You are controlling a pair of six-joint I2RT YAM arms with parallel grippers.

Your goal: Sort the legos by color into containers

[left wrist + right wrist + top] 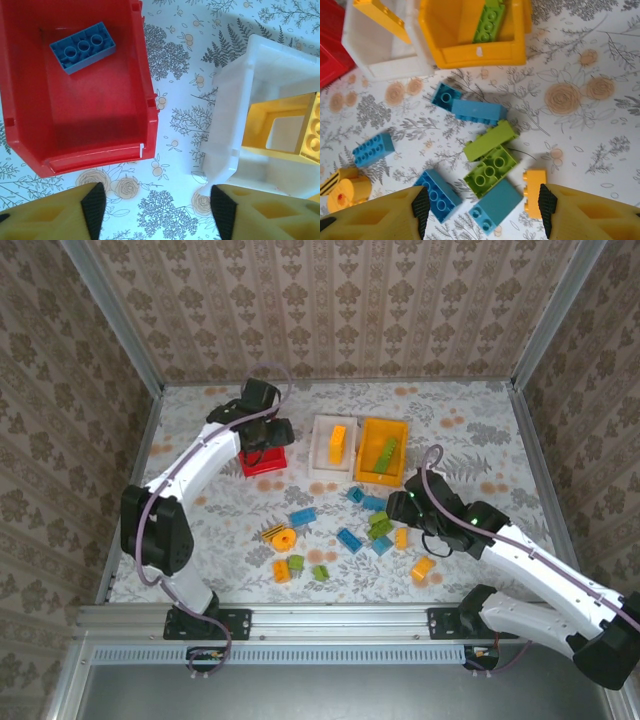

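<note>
Lying scattered on the floral bench (480, 430) nearest the arm bases are loose legos (349, 538) in blue, green and orange; the right end effector (484, 212) hovers open and empty above a square green brick (490, 172); farther back, the orange-yellow bin (470, 55) holds a long green brick (489, 22), the white bin (225, 100) a yellow frame (272, 125), the red bin (30, 90) one blue brick (82, 46); the left end effector (157, 205) hangs open and empty by those last two.
</note>
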